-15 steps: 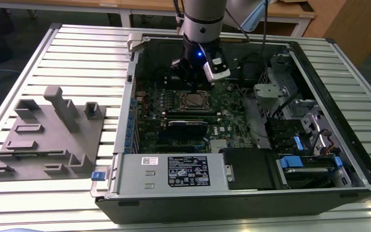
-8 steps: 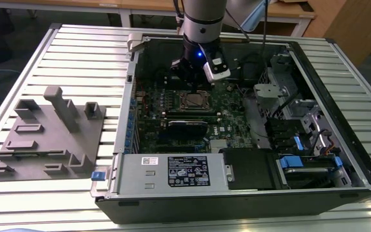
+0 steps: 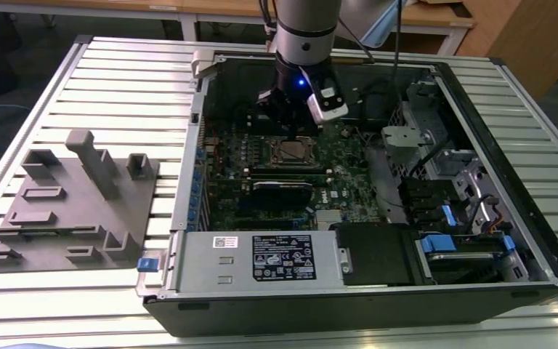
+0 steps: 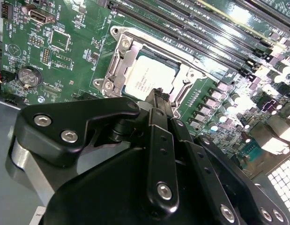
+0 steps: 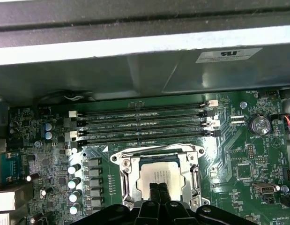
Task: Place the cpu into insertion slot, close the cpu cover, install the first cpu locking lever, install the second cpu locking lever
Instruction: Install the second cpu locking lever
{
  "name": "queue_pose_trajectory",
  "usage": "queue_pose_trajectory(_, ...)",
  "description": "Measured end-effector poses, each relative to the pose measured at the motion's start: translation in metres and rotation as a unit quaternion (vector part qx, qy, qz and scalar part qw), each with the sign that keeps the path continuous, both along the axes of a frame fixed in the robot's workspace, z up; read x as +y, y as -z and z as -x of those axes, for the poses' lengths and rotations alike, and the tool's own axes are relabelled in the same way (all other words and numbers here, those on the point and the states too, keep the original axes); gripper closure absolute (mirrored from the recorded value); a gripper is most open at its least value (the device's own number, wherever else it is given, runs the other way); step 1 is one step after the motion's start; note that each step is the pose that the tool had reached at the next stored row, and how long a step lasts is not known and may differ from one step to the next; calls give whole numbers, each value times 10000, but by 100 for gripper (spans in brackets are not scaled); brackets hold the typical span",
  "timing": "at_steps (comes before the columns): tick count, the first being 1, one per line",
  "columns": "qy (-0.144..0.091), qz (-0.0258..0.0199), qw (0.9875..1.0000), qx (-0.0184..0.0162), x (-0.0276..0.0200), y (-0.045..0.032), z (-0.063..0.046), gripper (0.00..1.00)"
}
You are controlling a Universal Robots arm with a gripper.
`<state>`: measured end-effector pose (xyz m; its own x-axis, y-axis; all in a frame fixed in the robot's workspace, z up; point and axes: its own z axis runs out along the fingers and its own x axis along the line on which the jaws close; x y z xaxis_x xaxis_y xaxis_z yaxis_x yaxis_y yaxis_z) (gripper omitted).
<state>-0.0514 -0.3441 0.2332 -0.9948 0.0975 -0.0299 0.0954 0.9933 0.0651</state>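
Silvery-grey metal marks the cpu (image 5: pixel 159 177), which lies flat in the insertion slot (image 5: pixel 127 180) on the green motherboard (image 5: pixel 238 154), seen in both wrist views. The cpu cover (image 5: pixel 156 152), a thin silver frame, lies down around the chip, its window leaving the chip's top bare; in the second wrist view the same frame (image 4: pixel 117 61) borders the cpu (image 4: pixel 149 77) on all visible sides. Whether the locking levers are latched I cannot tell.

The gripper (image 5: pixel 159 190) stands directly over the cpu with its two black fingertips (image 5: pixel 154 192) pressed together, nothing pinched between them, the tips at or just above the chip's near edge; contact cannot be judged. In the second wrist view the closed tips (image 4: pixel 159 96) sit at the rim of the slot, with the gripper's black linkage body spreading out behind them.

In the exterior view the arm (image 3: pixel 305 29) comes straight down from above into the open computer case (image 3: pixel 511 240), its wrist vertical and the gripper (image 3: pixel 293 134) pointing down at the slot (image 3: pixel 293 153). Just beyond the slot lie four long black memory slots (image 5: pixel 145 124). A round silver battery (image 5: pixel 259 124) sits on the board well off to one side of the slot. On the exterior view's left of the case, a grey fixture plate (image 3: pixel 70 211) rests on the slatted metal table (image 3: pixel 114 80).
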Motion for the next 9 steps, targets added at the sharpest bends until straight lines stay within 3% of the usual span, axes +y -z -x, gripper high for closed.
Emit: queue_pose_trajectory(9,-2,-1,10000,0,0,1,-7,89)
